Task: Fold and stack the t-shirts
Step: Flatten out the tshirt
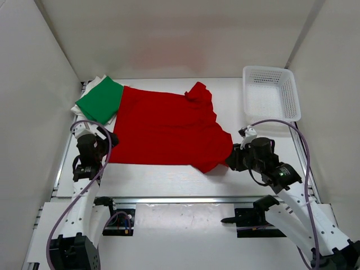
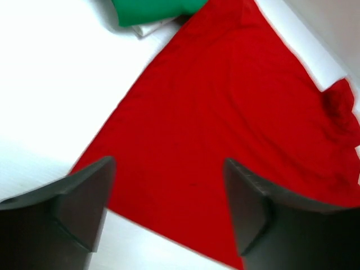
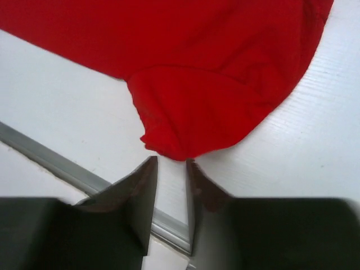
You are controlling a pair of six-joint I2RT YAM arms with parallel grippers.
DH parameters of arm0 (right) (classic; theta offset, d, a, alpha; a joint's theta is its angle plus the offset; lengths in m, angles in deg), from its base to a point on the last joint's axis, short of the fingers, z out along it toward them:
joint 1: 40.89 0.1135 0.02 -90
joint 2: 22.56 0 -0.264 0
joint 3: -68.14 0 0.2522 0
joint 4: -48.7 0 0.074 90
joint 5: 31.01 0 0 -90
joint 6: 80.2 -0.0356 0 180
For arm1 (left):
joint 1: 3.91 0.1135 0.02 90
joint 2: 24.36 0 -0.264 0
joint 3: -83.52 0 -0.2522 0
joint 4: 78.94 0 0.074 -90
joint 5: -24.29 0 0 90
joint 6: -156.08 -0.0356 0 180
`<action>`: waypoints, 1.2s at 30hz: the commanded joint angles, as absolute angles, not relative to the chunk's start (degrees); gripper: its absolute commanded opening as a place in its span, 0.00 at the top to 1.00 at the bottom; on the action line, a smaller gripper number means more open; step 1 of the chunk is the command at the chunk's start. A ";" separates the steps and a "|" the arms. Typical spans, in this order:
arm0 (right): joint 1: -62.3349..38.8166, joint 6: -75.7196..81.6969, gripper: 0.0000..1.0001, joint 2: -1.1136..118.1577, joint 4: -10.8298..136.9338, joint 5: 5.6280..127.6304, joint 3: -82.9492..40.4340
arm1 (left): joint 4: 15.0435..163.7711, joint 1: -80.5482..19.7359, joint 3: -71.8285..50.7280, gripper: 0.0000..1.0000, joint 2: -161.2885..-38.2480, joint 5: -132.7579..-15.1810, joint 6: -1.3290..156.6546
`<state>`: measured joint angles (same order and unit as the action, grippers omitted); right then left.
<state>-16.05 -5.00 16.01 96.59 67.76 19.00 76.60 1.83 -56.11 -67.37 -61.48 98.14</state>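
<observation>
**Position of workpiece relative to tools**
- The red t-shirt [image 1: 163, 126] lies spread flat at the middle of the table [image 1: 169, 180], collar end to the right.
- The left gripper [image 1: 111, 139] stands over the shirt's left hem. In the left wrist view its fingers [image 2: 84, 202] are wide apart. The red cloth lies below and between them, and nothing is clamped.
- The right gripper [image 1: 232, 156] is at the near right sleeve. In the right wrist view its jaws are only narrowly apart. The sleeve tip lies just at the fingertips [image 3: 145, 185], and no cloth shows in the gap.
- The green t-shirt [image 1: 101, 100] is folded at the far left corner. It rests on the white t-shirt [image 1: 77, 108], of which only the edges show. The red shirt's far left corner touches this stack.

**Edges and clearance**
- The shirt's near hem runs straight, parallel to the metal rail [image 1: 180, 199], with a bare strip of table between them.
- The far sleeve is crumpled near the far edge.
- Bare table lies to the right of the shirt, up to the white lattice basket [image 1: 264, 68] at the far right corner, well apart from the cloth.

**Surface and enclosure**
- The table is white and ribbed.
- White panels [image 1: 169, 34] close off the left, right and far sides.
</observation>
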 commanded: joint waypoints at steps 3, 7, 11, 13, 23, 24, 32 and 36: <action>-20.65 -8.31 0.51 13.84 97.71 75.23 16.93 | 73.16 2.95 -53.89 0.02 -68.65 -65.69 97.28; -24.44 -7.60 0.44 11.28 96.83 75.61 17.99 | 73.41 1.72 -53.36 0.01 -72.95 -68.07 95.88; -24.98 -11.53 0.70 14.08 92.79 74.10 20.61 | 72.54 1.10 -52.32 0.50 -76.21 -69.75 95.70; -23.76 -14.35 0.88 14.97 87.18 74.28 22.28 | 71.84 1.02 -51.35 0.62 -77.44 -70.54 95.53; -24.25 -16.91 1.00 25.35 74.10 74.70 24.47 | 73.41 -18.07 -32.63 0.58 -99.13 -72.88 91.22; -26.62 -18.39 1.00 24.99 70.67 74.81 25.97 | 76.38 -16.93 -32.27 0.52 -100.64 -74.92 91.13; -25.86 -18.41 0.01 38.69 75.81 65.76 14.13 | 78.28 -19.71 -31.40 0.32 -105.91 -70.39 89.82; -22.71 -17.10 0.01 42.47 78.89 54.35 7.72 | 77.55 -27.61 -29.47 0.30 -108.55 -66.43 88.33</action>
<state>-24.83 -18.01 41.62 78.77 63.68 12.49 78.88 -21.99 -32.66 -107.78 -69.65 91.03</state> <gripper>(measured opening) 0.991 0.690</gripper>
